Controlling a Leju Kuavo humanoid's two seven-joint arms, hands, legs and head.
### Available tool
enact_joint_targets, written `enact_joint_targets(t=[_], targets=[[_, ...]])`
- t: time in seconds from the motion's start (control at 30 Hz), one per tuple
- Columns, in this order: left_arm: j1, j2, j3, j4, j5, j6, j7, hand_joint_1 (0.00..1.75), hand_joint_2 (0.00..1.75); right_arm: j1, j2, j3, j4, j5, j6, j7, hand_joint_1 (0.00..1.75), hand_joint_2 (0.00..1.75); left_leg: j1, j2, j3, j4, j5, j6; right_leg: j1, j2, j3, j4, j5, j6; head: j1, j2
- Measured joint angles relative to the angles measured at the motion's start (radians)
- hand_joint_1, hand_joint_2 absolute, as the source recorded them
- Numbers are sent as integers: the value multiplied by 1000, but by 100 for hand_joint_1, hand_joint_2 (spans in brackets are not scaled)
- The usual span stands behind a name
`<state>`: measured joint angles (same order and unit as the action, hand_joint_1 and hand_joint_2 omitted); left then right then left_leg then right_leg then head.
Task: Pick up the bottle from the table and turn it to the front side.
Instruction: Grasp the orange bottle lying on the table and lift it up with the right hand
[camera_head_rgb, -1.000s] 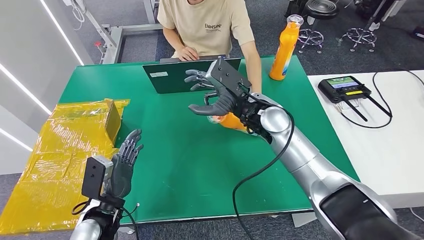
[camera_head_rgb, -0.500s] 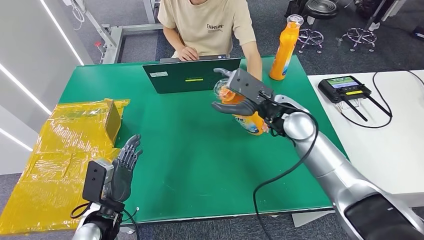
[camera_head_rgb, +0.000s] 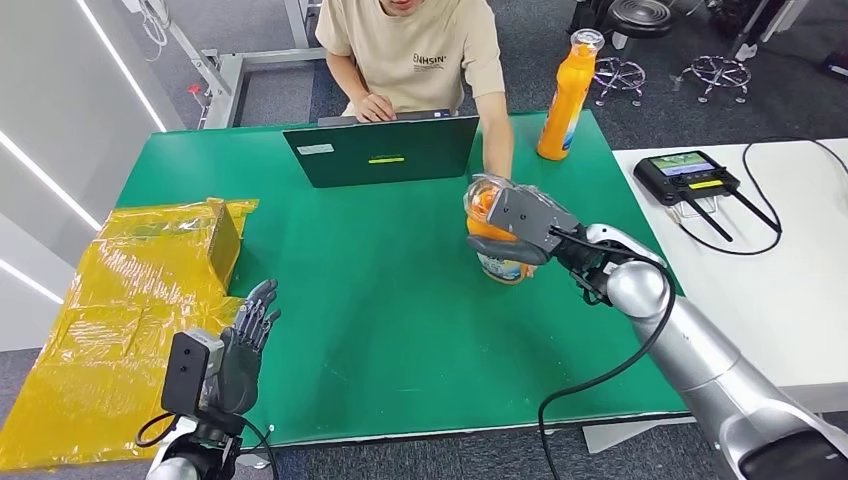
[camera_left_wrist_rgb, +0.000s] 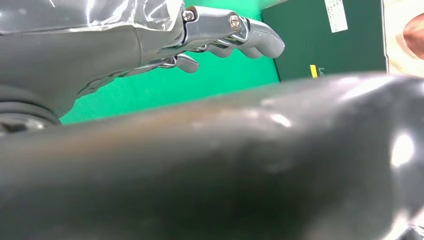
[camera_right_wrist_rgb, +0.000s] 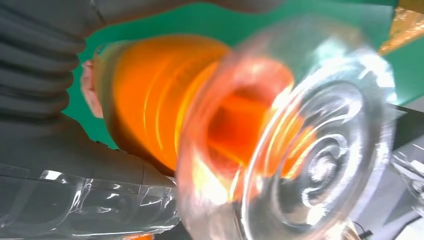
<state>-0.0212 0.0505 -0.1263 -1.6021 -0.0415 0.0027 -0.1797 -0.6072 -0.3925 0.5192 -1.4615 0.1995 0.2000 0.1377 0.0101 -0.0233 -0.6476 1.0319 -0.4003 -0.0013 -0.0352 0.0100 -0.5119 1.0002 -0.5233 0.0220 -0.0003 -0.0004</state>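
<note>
My right hand (camera_head_rgb: 525, 225) is open around an orange bottle (camera_head_rgb: 488, 232) with a clear cap, which a person holds about upright with its base at or just above the green table (camera_head_rgb: 380, 320), right of centre. The right wrist view looks straight at the bottle's clear cap (camera_right_wrist_rgb: 320, 160) and orange neck (camera_right_wrist_rgb: 165, 95), inside my open right hand (camera_right_wrist_rgb: 35, 80). My left hand (camera_head_rgb: 245, 340) hovers open at the table's near left corner, fingers straight and apart. Its fingers (camera_left_wrist_rgb: 235, 35) show over the green surface in the left wrist view.
A second orange bottle (camera_head_rgb: 566, 95) stands at the table's far right. A person in a beige shirt (camera_head_rgb: 415, 50) sits behind an open dark laptop (camera_head_rgb: 380, 150), one forearm reaching to the first bottle. Yellow wrapped boxes (camera_head_rgb: 140, 290) lie at left. A controller (camera_head_rgb: 685, 175) rests on the white table.
My right arm has swung right and down, bringing the open hand around the bottle, which the person has turned from tilted to upright. The left hand has sunk slightly.
</note>
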Motion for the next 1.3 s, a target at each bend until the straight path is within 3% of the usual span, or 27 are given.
enact_joint_targets(t=[0.1, 0.83, 0.97, 1.2, 1.3], targets=[[7, 0, 0, -8, 0, 0, 0, 0, 0, 4, -7, 0, 3, -14, 11, -9, 175, 175, 0, 0, 0, 0, 0, 0, 0, 0, 0, 0, 0, 0, 0, 0], [56, 0, 0, -38, -8, -11, 1, 0, 0, 6, -3, 35, 34, -98, 8, -70, 175, 175, 0, -1, -1, 0, 0, 0, 0, -1, 0, 0, 0, 0, 0, 0], [16, -4, -29, -23, -1, -44, 10, 0, 0, -43, 65, 54, 57, -182, -8, -99, 175, 175, 0, 0, -1, 0, 1, 0, 0, 0, -1, 1, 0, 0, 0, 0], [-151, -21, -104, 135, 7, -41, 17, 0, 0, -208, 280, 117, 196, -375, -76, -126, 175, 175, 1, 0, 0, 0, 3, -2, 0, 0, -2, 3, 1, -1, 0, 0], [-206, -25, -127, 209, -4, -27, 11, 0, 131, -231, 363, 122, 233, -418, -87, -146, 175, 175, 1, 0, -1, 0, 3, -2, 0, 0, -2, 3, 1, -1, 0, 0]])
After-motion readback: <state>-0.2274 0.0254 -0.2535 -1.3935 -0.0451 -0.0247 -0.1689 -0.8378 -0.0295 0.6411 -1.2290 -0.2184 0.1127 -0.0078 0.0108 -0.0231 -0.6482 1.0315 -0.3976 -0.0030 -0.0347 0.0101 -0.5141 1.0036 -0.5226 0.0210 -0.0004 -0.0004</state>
